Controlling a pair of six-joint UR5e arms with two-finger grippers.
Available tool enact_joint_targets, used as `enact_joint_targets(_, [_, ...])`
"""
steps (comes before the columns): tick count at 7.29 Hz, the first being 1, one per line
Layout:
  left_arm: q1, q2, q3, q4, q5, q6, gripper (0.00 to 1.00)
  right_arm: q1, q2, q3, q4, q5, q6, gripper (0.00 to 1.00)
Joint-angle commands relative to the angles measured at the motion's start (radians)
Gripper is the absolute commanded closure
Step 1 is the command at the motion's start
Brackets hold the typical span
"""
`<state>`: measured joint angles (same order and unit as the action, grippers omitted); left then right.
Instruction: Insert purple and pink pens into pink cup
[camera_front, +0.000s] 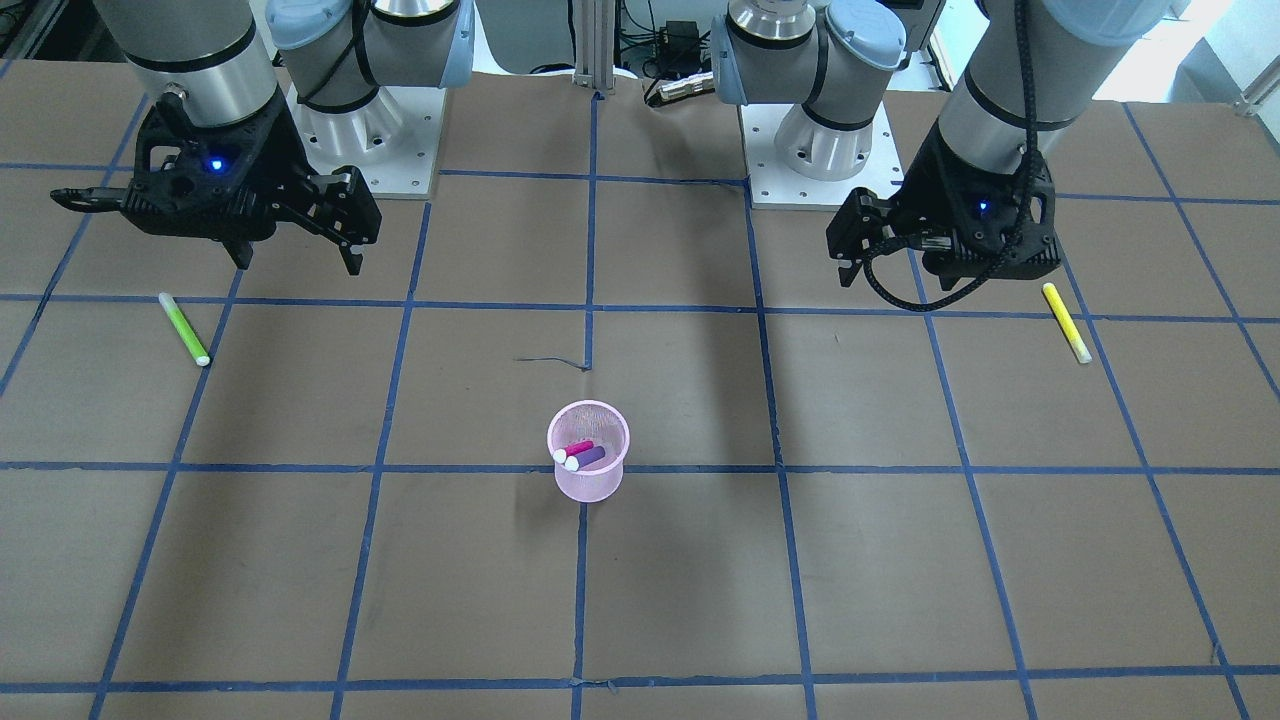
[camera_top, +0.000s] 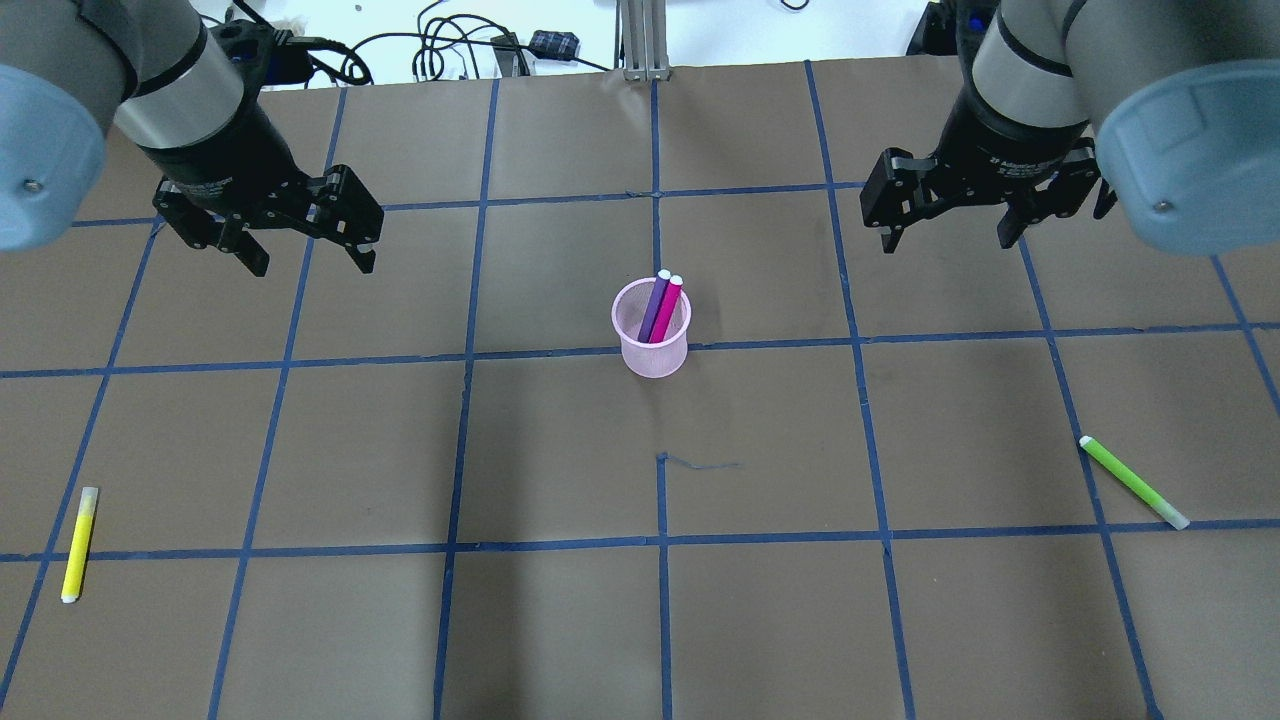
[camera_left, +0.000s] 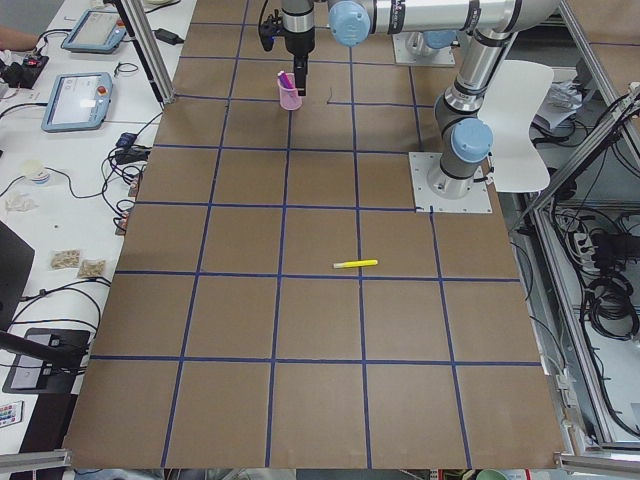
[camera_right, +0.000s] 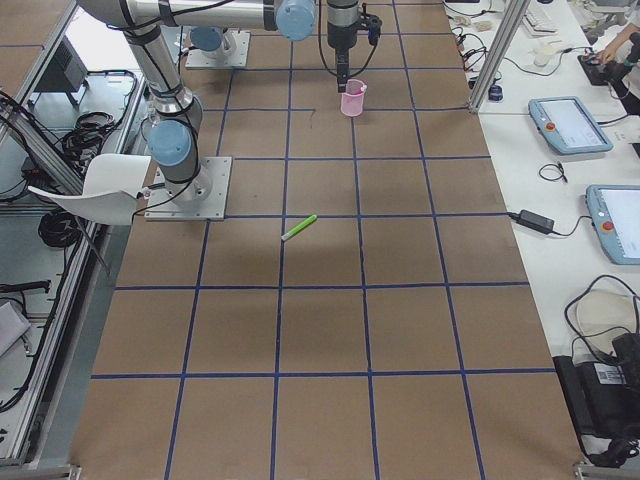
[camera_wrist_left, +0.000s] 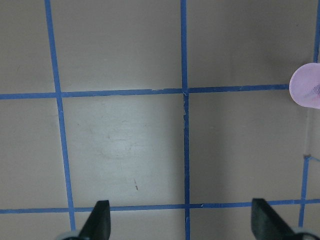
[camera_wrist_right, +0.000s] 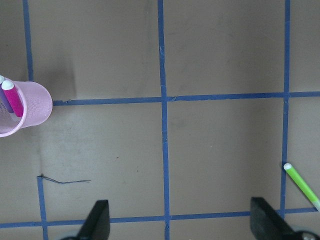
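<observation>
The pink mesh cup (camera_top: 655, 360) stands upright near the table's middle. A purple pen (camera_top: 656, 303) and a pink pen (camera_top: 668, 308) stand inside it, leaning on the rim, white caps up. The cup also shows in the front view (camera_front: 590, 488), with both pens in it. My left gripper (camera_top: 312, 255) is open and empty, above the table to the cup's left. My right gripper (camera_top: 945, 240) is open and empty, to the cup's right. The left wrist view shows the cup's edge (camera_wrist_left: 307, 92). The right wrist view shows the cup (camera_wrist_right: 35, 107) with the pink pen (camera_wrist_right: 12, 100).
A yellow pen (camera_top: 78, 543) lies on the table at the near left. A green pen (camera_top: 1133, 482) lies at the near right and shows in the right wrist view (camera_wrist_right: 301, 186). Blue tape lines grid the brown table. Cables lie beyond the far edge.
</observation>
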<state>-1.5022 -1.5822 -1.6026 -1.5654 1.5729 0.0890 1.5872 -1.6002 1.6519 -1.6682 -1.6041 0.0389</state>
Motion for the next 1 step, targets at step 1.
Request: enact_joint_targets(1, [-0.001,-0.002,0.0,0.002,-0.001,0.0,0.0,0.0,0.0,0.006,0.004,0.0,0.001,0.0])
